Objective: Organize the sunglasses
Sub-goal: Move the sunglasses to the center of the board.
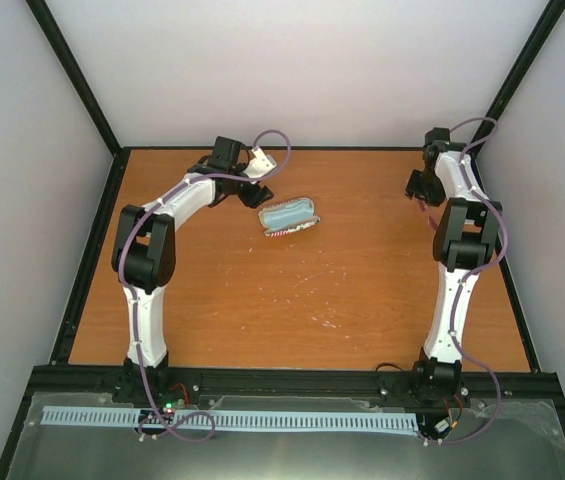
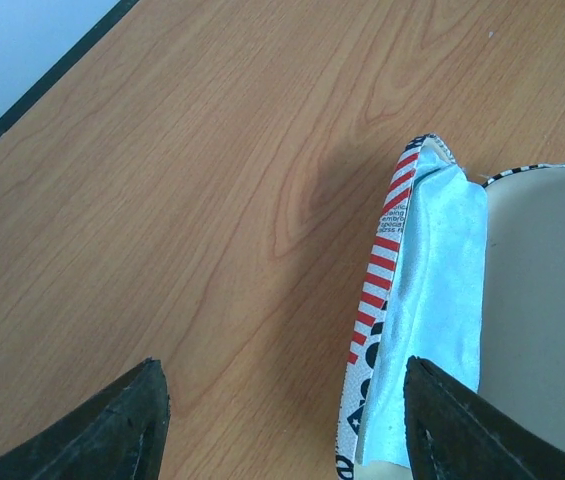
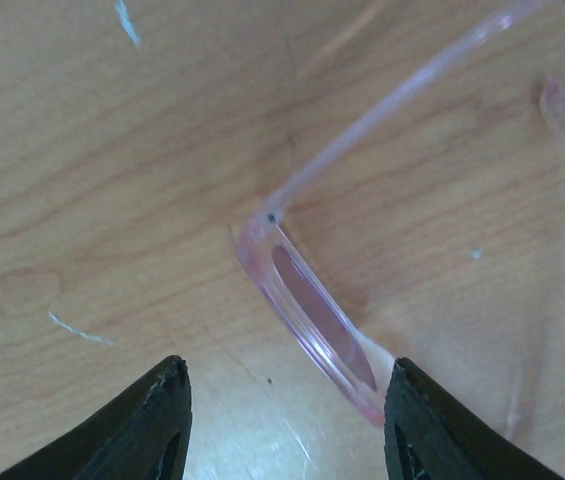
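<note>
My right hand (image 3: pixel 284 400) is partly open and holds nothing. It hovers low over the sunglasses (image 3: pixel 307 305), which lie on the worktop (image 1: pixel 312 300) at the far right, well apart from the case (image 1: pixel 290 217). From the right wrist I see a pale pink, see-through frame with 1 lens showing edge-on, and a thin temple (image 3: pixel 392 120) running away from the hinge. The second temple looks spread out too, so I take them as unfolded.

I judge them very light, slick and easily marked. The temples would flex or twist if pinched, and the lens would scratch. I'd close on the front rim near the hinge corner, across its thickness, with a gentle squeeze.

My left hand (image 2: pixel 282 400) is also open and empty, sitting just beside the case. The case lies open with a light blue cloth (image 2: pixel 437 300) lying inside it, along its striped edge. That cloth is soft and could bunch under the glasses.
</note>
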Available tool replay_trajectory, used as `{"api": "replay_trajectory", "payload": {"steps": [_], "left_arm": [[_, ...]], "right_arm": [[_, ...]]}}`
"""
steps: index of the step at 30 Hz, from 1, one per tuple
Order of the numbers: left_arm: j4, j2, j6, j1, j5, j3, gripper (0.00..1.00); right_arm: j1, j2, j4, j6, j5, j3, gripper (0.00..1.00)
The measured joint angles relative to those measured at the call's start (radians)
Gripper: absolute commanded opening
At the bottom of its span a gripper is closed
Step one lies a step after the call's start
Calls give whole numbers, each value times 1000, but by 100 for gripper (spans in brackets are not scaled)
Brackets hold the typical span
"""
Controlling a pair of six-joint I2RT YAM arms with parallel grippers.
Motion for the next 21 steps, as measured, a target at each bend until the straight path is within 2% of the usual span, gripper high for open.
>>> {"api": "replay_trajectory", "payload": {"steps": [10, 17, 21], "left_arm": [[-2, 14, -3, 0, -10, 10, 64], [-7, 27, -3, 0, -10, 34, 64], [-8, 42, -3, 0, -10, 57, 64]], "right_arm": [[-1, 87, 1, 8, -39, 120, 52], [0, 118, -1, 6, -93, 120, 46], [14, 98, 30, -1, -141, 55, 44]]}}
